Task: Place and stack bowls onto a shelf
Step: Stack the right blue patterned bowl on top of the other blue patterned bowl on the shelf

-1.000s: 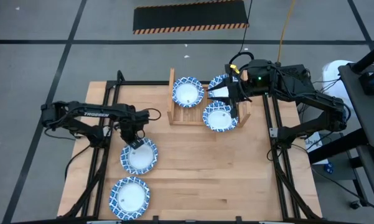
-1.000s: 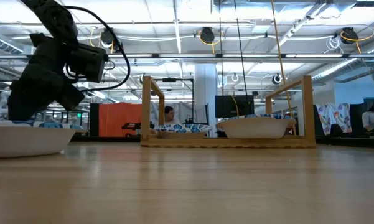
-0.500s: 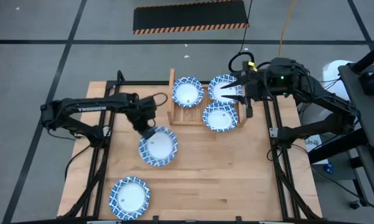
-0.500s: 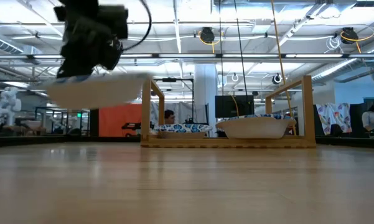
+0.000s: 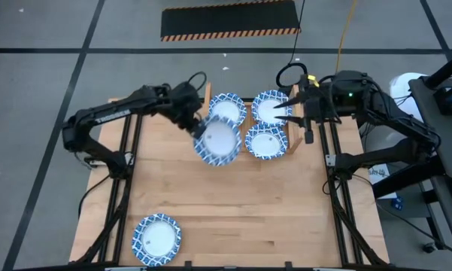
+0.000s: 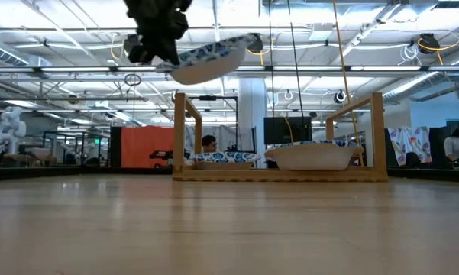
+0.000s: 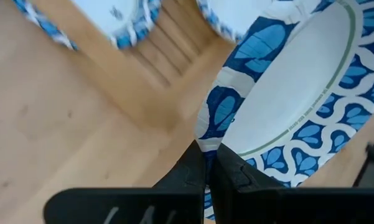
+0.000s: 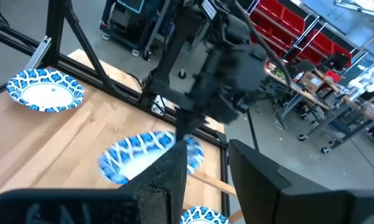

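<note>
My left gripper [image 5: 196,125] is shut on a blue-and-white bowl [image 5: 217,142] and carries it high over the near left part of the wooden shelf [image 5: 208,125]; the low view shows this bowl [image 6: 206,59] above the shelf's left board [image 6: 181,134]. Three more bowls sit on the slats: far left [image 5: 227,110], far right [image 5: 270,106] and near right [image 5: 265,142]. Another bowl [image 5: 156,237] rests on the table near its left near corner. My right gripper [image 5: 295,111] is open at the shelf's right board, beside the far right bowl. My left gripper pinches the carried bowl's rim [image 7: 209,144] between its two fingers, on the bowl's edge nearest the arm. One finger [image 7: 190,171] is on the outside and one finger [image 7: 233,171] on the inside. The bowl is lifted clear and tilted, jutting out past the fingertips.
The shelf's two upright side boards [image 6: 378,134] stand up from the slats. Dark frame rails [image 5: 129,150] run along the table's left and right sides. Bare tabletop [image 5: 256,211] lies between the shelf and the near edge. A person [image 6: 208,143] shows in the room behind.
My left gripper has lifted the bowl off the table's left side and carried it up and toward the far right, to the shelf's left near part; the bowl now hangs clear and tilted. My right gripper has drawn back from over the shelf toward the table's right edge.
</note>
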